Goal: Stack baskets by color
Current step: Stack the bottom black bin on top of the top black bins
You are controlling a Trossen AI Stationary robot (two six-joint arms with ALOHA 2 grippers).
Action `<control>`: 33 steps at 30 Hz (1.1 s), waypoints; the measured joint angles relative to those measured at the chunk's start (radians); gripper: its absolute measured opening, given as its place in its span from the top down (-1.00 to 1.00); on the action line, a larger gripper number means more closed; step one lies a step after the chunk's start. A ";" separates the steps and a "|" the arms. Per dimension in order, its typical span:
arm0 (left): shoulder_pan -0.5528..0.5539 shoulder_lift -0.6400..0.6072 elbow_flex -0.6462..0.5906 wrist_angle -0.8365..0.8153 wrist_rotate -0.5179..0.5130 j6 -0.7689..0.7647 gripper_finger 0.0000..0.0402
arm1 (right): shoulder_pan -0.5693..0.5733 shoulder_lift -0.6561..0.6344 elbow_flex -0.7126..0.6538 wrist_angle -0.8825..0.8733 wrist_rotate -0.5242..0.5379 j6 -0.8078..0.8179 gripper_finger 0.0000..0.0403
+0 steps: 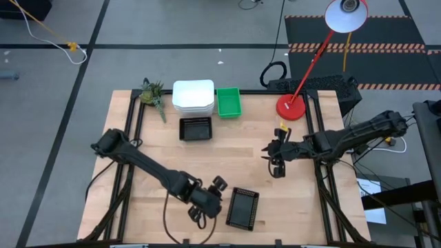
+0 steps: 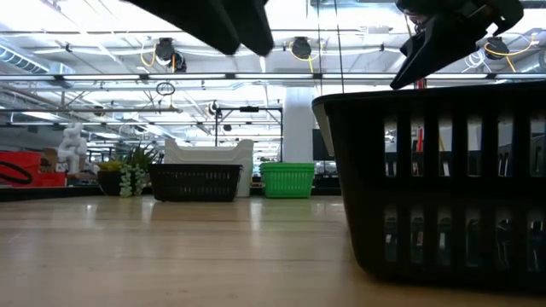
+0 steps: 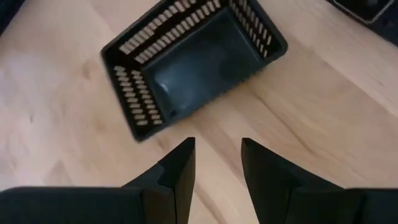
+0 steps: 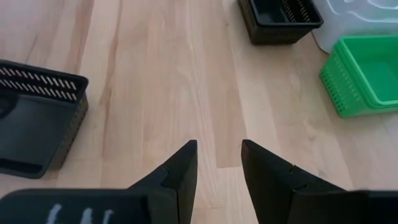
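Observation:
A single black mesh basket (image 1: 242, 207) rests on its base near the table's front edge, open side up. My left gripper (image 1: 217, 201) hovers open just to its left; in the left wrist view the basket (image 3: 193, 59) lies ahead of the bare fingers (image 3: 180, 168). At the far side stand stacked white baskets (image 1: 193, 96), green baskets (image 1: 228, 102) to their right and a black basket (image 1: 195, 129) in front of them. My right gripper (image 1: 270, 160) hangs open above bare wood right of centre, nothing between its fingers (image 4: 180, 168).
A red round lamp base (image 1: 291, 107) with its slanting red stem stands at the far right. A small plant sprig (image 1: 153, 95) lies at the far left. Bare wood stretches across the table's middle between the far baskets and the near one.

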 joint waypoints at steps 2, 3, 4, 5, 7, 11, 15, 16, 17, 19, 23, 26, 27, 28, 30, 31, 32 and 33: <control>-0.004 0.026 0.013 -0.002 0.001 0.045 0.35 | 0.006 0.000 0.000 0.001 0.000 -0.005 0.40; -0.004 0.039 0.020 0.000 0.001 0.065 0.35 | 0.008 0.000 0.000 0.001 0.000 -0.009 0.40; -0.004 0.050 0.027 0.000 0.002 0.088 0.35 | 0.009 0.000 0.000 0.001 0.000 -0.015 0.40; -0.002 0.062 0.033 0.000 0.001 0.111 0.35 | 0.010 0.000 0.000 0.001 -0.001 -0.018 0.40; 0.004 0.082 0.045 0.000 0.001 0.158 0.35 | 0.010 0.000 0.000 0.001 -0.001 -0.019 0.40; 0.016 0.106 0.059 0.037 0.002 0.258 0.35 | 0.010 0.000 0.000 0.000 -0.002 -0.028 0.40; 0.028 0.127 0.060 0.069 0.013 0.384 0.35 | 0.010 0.000 0.000 -0.010 -0.002 -0.039 0.40; 0.030 0.135 0.060 0.080 0.015 0.417 0.35 | 0.010 0.000 0.000 -0.014 -0.002 -0.041 0.40; 0.033 0.145 0.060 0.106 0.017 0.456 0.35 | 0.010 0.000 0.000 -0.014 -0.002 -0.042 0.40; 0.034 0.156 0.060 0.108 0.018 0.531 0.35 | 0.009 0.001 0.000 -0.017 -0.002 -0.043 0.40; 0.039 0.193 0.059 0.142 0.021 0.628 0.35 | 0.009 0.001 0.000 -0.022 -0.001 -0.045 0.40; 0.047 0.214 0.061 0.209 0.020 0.652 0.35 | 0.009 0.001 0.001 -0.028 -0.001 -0.046 0.40; 0.048 0.215 0.061 0.201 0.018 0.656 0.35 | 0.009 0.001 0.001 -0.035 -0.001 -0.046 0.40; 0.048 0.217 0.059 0.197 0.017 0.659 0.35 | 0.009 0.000 0.001 -0.037 -0.001 -0.046 0.40; 0.053 0.233 0.061 0.235 0.021 0.665 0.35 | 0.009 0.000 0.001 -0.042 0.000 -0.046 0.40; 0.053 0.237 0.061 0.225 0.020 0.664 0.35 | 0.008 0.001 0.001 -0.045 0.000 -0.046 0.40; 0.054 0.237 0.057 0.214 0.019 0.664 0.35 | 0.008 0.000 0.001 -0.044 0.001 -0.046 0.40; 0.055 0.237 0.057 0.220 0.018 0.664 0.35 | 0.008 0.000 0.001 -0.044 0.000 -0.046 0.40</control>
